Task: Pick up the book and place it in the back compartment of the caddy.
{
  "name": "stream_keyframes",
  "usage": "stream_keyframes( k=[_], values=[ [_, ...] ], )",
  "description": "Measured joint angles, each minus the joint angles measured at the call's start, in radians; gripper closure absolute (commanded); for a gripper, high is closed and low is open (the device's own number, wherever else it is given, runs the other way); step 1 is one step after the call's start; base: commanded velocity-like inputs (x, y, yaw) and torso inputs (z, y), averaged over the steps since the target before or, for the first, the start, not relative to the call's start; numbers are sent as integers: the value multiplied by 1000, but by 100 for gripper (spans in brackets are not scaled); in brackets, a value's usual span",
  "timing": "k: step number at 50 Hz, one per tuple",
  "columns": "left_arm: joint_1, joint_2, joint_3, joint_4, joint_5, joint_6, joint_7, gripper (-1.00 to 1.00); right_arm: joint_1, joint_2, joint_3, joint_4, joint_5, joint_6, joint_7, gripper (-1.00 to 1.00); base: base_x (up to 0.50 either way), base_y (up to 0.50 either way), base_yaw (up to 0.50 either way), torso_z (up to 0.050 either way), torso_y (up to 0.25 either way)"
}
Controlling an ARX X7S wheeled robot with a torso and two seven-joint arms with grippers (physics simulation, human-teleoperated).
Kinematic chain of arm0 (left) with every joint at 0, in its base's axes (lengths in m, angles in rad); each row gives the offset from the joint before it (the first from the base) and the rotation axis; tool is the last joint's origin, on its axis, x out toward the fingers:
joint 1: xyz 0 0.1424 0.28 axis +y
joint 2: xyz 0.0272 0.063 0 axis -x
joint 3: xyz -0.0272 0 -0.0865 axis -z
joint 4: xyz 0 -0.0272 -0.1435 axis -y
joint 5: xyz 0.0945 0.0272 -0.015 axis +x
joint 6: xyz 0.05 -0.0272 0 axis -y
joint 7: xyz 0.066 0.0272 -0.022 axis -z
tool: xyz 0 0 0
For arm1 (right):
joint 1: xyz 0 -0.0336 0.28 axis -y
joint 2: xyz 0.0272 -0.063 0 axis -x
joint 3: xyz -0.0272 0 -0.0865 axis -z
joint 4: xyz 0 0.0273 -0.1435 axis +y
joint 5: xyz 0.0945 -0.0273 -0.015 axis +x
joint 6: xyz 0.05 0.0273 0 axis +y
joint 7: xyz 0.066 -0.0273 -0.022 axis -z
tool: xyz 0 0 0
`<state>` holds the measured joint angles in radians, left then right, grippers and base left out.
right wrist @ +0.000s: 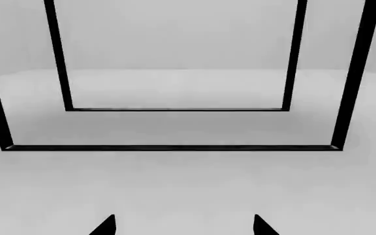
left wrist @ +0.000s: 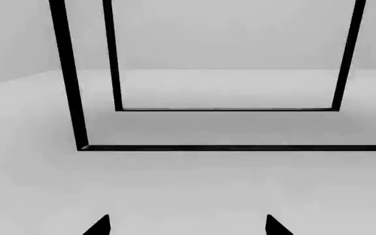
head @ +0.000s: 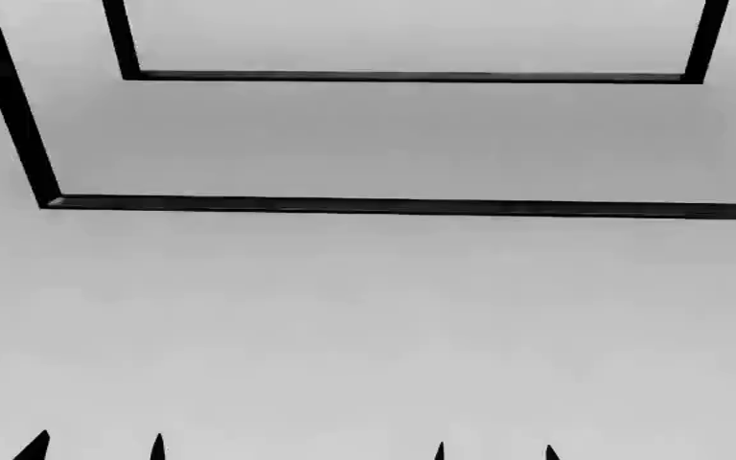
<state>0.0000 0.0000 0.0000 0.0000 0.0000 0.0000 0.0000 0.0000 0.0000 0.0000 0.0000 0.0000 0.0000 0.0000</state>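
No book or caddy in any view, only a black frame (head: 394,204) on grey floor. Handling unjudgeable. Left gripper (left wrist: 186,226) and right gripper (right wrist: 183,225) jaws wide, empty.

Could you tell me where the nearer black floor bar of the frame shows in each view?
Left wrist view: the nearer black floor bar crosses in front of the farther bar; only one of its corners is in frame.
Head view: it runs just above mid-height, with its corner at the left.
Right wrist view: it shows whole, with both corners.
Shared landmark: the farther bar, parallel behind it.
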Motion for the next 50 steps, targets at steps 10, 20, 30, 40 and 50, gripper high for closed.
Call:
stream_keyframes(
  k=[10, 20, 30, 40, 50],
  values=[
    [-6, -20, 21, -12, -21, -1, -12, -100, 11, 20, -20, -3, 6, 9, 13, -100, 0, 0, 0, 0, 0],
    [1, -40, 48, -8, -41, 9, -38, -100, 11, 38, -53, -3, 26, 11, 40, -100, 0, 0, 0, 0, 0],
    [9, -59, 67, 7, -77, 4, -44, -100, 15, 54, -78, 1, 41, 9, 65, -100, 0, 0, 0, 50, 0],
    [11, -75, 85, 14, -93, 6, -56, -100, 15, 67, -96, -3, 55, 8, 85, -100, 0, 0, 0, 50, 0],
    [10, -88, 100, 19, -101, 8, -69, -100, 21, 78, -112, -1, 70, 5, 98, -100, 0, 0, 0, 50, 0]
  ],
)
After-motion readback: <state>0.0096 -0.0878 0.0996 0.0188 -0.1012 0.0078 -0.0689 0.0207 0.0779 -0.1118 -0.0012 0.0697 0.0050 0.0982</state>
